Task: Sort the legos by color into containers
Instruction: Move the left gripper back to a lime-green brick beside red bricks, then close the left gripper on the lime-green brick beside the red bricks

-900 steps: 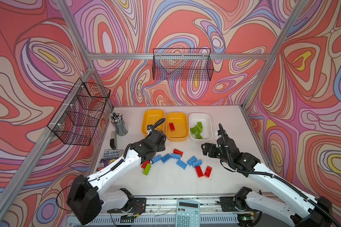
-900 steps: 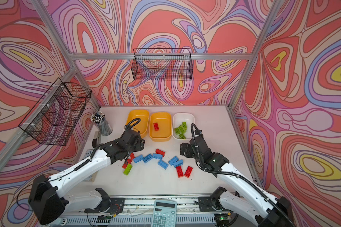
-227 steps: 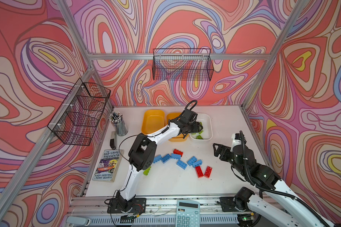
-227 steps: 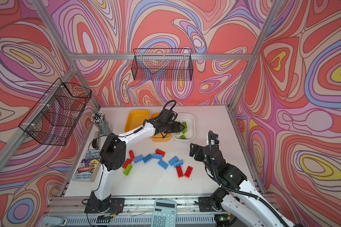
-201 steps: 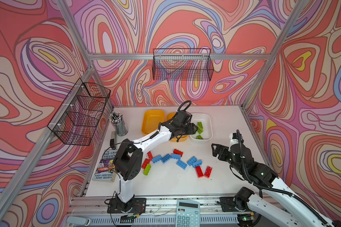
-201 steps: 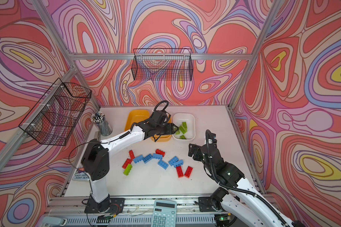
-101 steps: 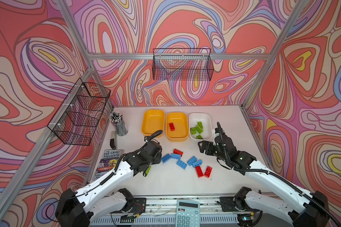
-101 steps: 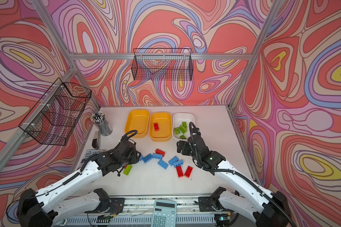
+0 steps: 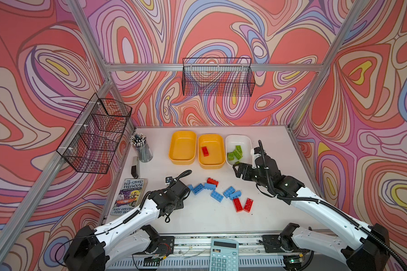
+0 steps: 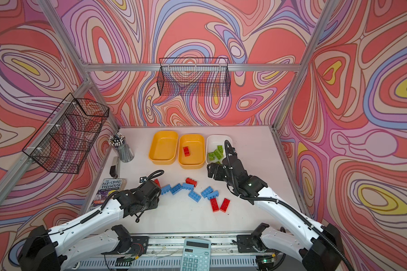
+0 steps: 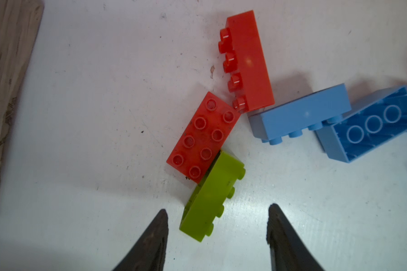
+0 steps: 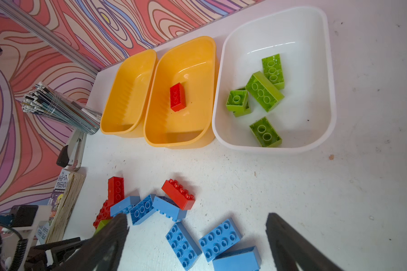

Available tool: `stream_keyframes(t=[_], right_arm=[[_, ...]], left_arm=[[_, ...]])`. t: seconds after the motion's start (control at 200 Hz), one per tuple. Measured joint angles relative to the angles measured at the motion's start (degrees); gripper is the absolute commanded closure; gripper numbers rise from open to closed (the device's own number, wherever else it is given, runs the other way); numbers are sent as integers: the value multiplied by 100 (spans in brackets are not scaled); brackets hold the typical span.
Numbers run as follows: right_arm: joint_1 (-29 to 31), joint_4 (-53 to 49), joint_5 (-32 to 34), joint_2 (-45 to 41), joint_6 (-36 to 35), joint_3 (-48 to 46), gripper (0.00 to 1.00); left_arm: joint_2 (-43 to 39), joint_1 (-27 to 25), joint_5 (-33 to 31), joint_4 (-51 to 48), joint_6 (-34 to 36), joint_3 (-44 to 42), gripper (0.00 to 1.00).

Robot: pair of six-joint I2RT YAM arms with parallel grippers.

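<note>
My left gripper (image 11: 217, 208) is open and low over the left end of the pile. Its fingertips stand on either side of a lime green lego (image 11: 212, 197) lying on edge, clear of it. In both top views the wrist (image 9: 174, 199) (image 10: 148, 199) hides that brick. Two red legos (image 11: 203, 137) and blue ones (image 11: 301, 115) lie just beyond. My right gripper (image 9: 239, 170) (image 12: 196, 218) hangs open and empty before the white container (image 9: 239, 138), which holds several green legos (image 9: 236, 151). The middle yellow container (image 9: 210, 162) holds one red lego (image 9: 205, 151). The left yellow container (image 9: 182, 147) is empty.
Several blue legos (image 9: 216, 196) and five red ones (image 9: 237, 204) are scattered mid-table. A pencil cup (image 9: 141, 150), stapler (image 9: 135, 164) and book (image 9: 129, 196) line the left edge. A calculator (image 9: 223, 254) sits at the front rail. Wire baskets (image 9: 217, 79) hang on the walls.
My left arm swung back from the trays to the pile's left end and came down over the green lego, its jaws narrowing. My right gripper moved in towards the white container.
</note>
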Motion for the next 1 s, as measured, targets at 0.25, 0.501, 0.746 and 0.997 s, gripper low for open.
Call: stream_keyframes(t=[0.25, 0.501, 0.746, 0.997], right_arm=[[0, -192, 70, -98, 20, 0, 3], [0, -186, 85, -85, 22, 0, 3], [2, -190, 96, -76, 22, 0, 3], [2, -214, 151, -212, 20, -46, 3]], left_arm=[[358, 2, 0, 365, 2, -63, 49], [529, 79, 48, 621, 28, -153, 52], [883, 199, 245, 986, 76, -339, 56], [1215, 201, 343, 1397, 70, -247, 78]])
